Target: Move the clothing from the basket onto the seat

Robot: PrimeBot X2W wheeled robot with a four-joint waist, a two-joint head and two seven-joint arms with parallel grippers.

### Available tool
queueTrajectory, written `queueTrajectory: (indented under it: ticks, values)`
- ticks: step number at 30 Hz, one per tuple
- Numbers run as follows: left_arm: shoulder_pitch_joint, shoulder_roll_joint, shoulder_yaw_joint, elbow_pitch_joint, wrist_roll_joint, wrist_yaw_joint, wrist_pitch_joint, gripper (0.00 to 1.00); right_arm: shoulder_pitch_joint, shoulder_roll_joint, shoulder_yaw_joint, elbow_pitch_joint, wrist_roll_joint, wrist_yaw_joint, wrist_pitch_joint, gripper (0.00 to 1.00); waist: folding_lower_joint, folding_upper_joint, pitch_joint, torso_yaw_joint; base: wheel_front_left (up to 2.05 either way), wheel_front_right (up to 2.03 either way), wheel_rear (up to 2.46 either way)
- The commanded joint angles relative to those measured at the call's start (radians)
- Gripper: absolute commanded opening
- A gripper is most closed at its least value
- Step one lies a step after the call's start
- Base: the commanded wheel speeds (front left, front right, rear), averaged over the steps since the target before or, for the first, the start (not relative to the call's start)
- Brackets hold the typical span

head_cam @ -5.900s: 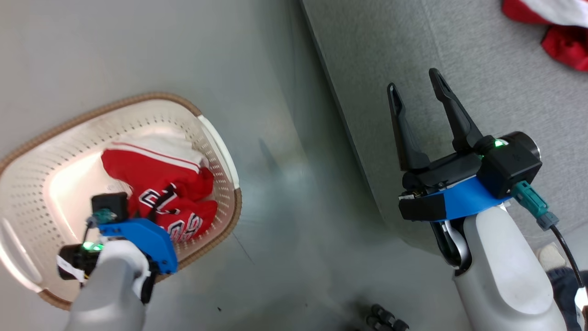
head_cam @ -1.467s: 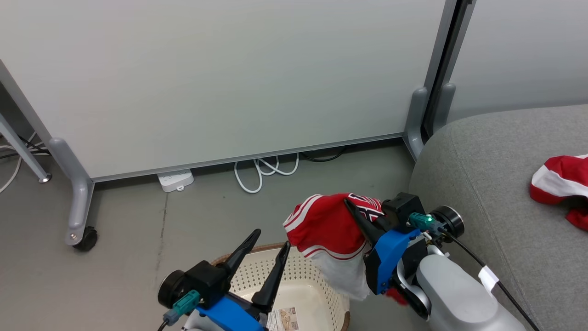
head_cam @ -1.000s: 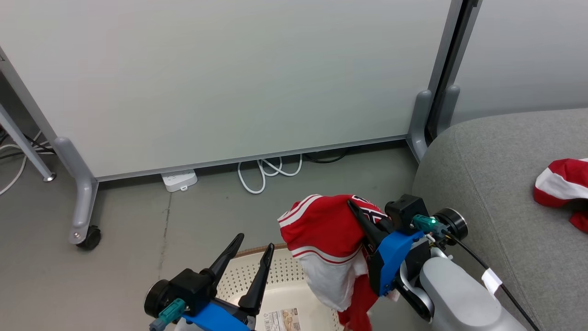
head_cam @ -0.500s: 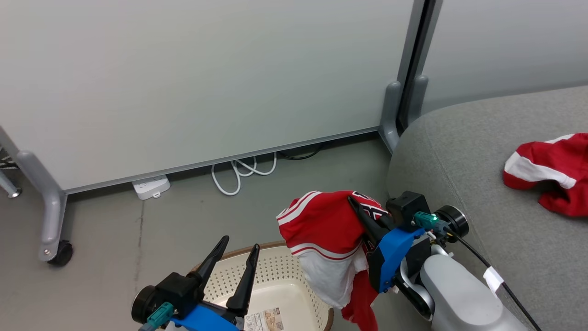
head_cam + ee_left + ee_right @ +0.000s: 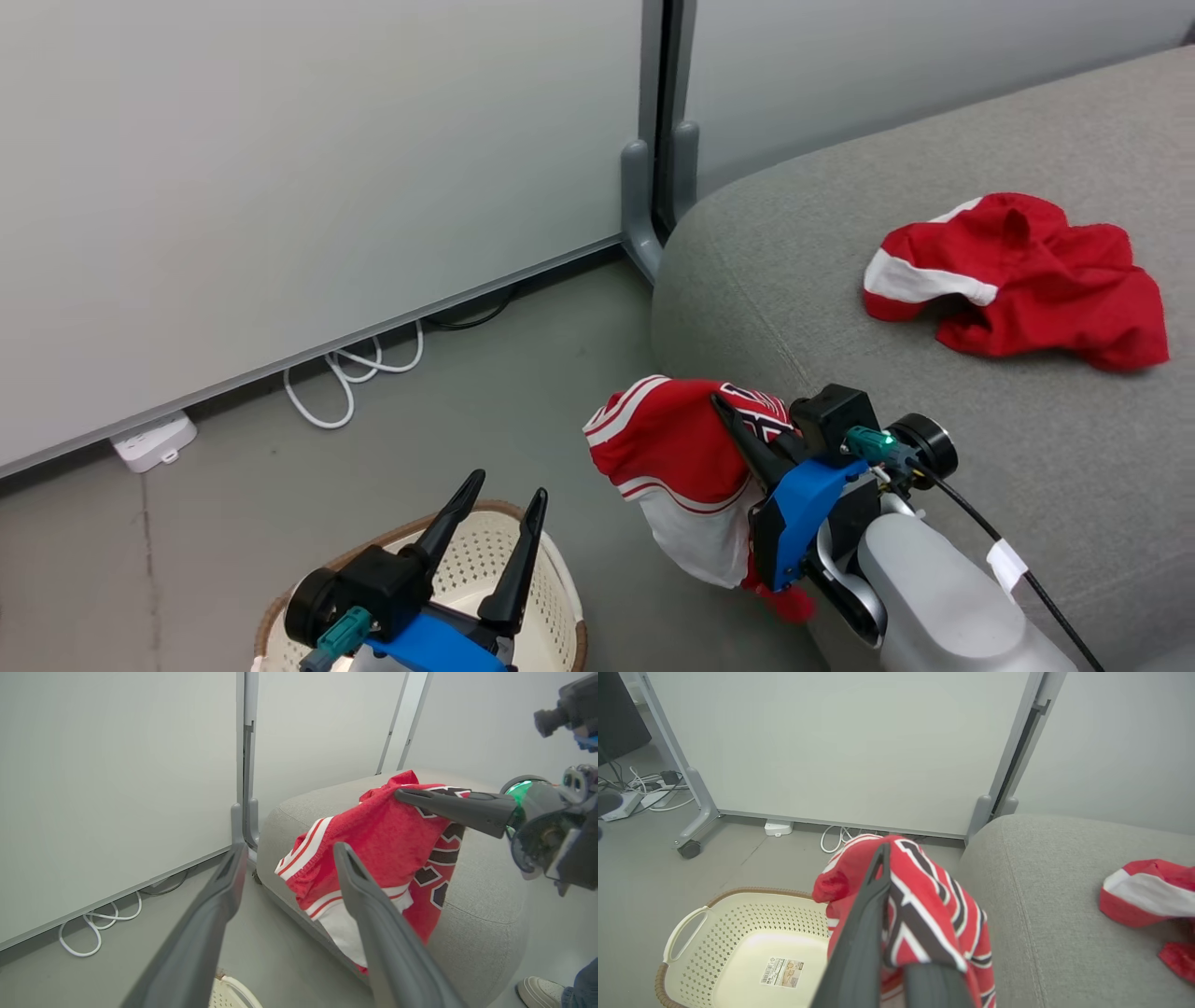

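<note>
My right gripper (image 5: 738,422) is shut on a red garment (image 5: 672,448) with white stripes and black-and-white lettering. It hangs off the fingers above the floor, just at the rounded left edge of the grey sofa (image 5: 934,373). The second red and white garment (image 5: 1018,275) lies crumpled on the sofa seat. The cream perforated basket (image 5: 560,597) with its brown rim stands on the floor at lower left, holding no clothing (image 5: 738,952). My left gripper (image 5: 509,485) stands open above the basket. From the left wrist the held garment (image 5: 373,849) shows beyond the open fingers (image 5: 373,914).
Pale partition panels on grey feet (image 5: 639,215) stand close behind the sofa's end. A white cable (image 5: 350,373) and a power strip (image 5: 149,441) lie on the grey floor by the wall. A person's shoe (image 5: 537,991) is at the sofa's near side.
The head view has swung to the right, showing more of the sofa and its garment. My right gripper keeps its hold, and the garment now hangs beside the sofa's edge instead of over the basket.
</note>
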Motion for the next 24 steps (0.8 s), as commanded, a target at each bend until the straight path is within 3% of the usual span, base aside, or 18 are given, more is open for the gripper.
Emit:
queueTrajectory:
  ticks: [1,8,19,24]
  values:
    - [-0.009,0.006,-0.003,0.000,-0.001,-0.004,-0.003,1.00,-0.001,0.002,0.001,-0.003,-0.004,0.000,-0.002,0.00,0.0000,-0.0001,0.006,-0.052,0.00,0.00,0.00]
    - [-0.010,0.010,0.000,0.003,-0.003,-0.004,-0.003,1.00,-0.004,0.009,0.000,-0.006,0.001,0.000,-0.003,0.00,0.0000,-0.0001,0.014,-0.106,0.00,0.00,0.00]
    - [-0.036,0.019,-0.010,0.000,-0.003,-0.004,-0.003,1.00,-0.016,-0.009,-0.022,0.000,-0.005,0.000,-0.001,0.00,0.0000,-0.0001,0.037,-0.093,0.00,0.00,0.00]
    - [-0.042,0.031,0.006,-0.018,0.012,-0.004,-0.003,1.00,-0.130,-0.059,-0.122,0.010,-0.032,0.000,0.029,0.00,0.0000,-0.0001,0.083,-0.092,0.00,0.00,0.00]
